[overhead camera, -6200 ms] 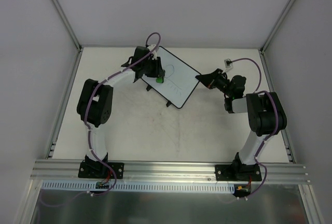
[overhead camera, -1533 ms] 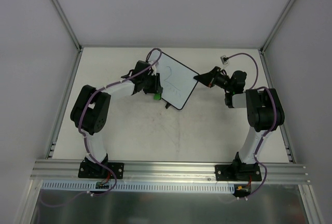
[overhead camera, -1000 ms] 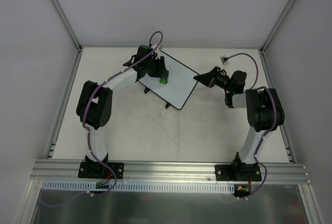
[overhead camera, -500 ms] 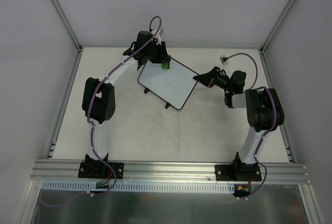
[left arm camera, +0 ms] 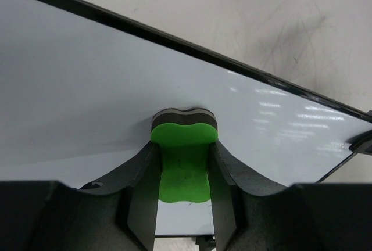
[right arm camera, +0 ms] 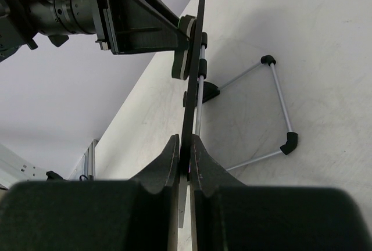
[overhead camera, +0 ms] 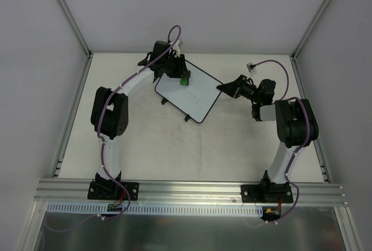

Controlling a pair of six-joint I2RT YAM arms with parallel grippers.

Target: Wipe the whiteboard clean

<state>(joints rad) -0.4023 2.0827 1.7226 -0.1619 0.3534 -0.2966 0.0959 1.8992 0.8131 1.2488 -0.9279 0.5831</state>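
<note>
The whiteboard (overhead camera: pixel 190 95) stands tilted at the back middle of the table, white with a thin black frame. Faint marks remain near its middle. My left gripper (overhead camera: pixel 181 76) is shut on the green eraser (overhead camera: pixel 184 80) and presses it against the board's upper part. In the left wrist view the eraser (left arm camera: pixel 183 158) sits between the fingers, its dark felt face on the whiteboard (left arm camera: pixel 87 88). My right gripper (overhead camera: pixel 225 88) is shut on the board's right corner. In the right wrist view the whiteboard (right arm camera: pixel 195 59) shows edge-on, clamped in that gripper (right arm camera: pixel 186 157).
The board's wire stand with black feet (right arm camera: pixel 289 142) rests on the table behind it. My right arm's small white wrist camera is at the back right. Aluminium rails (overhead camera: pixel 75 106) line the table's sides.
My left gripper has swept the eraser over the board, from its left edge up to the top corner, then slightly down. The right gripper has stayed clamped on the board.
</note>
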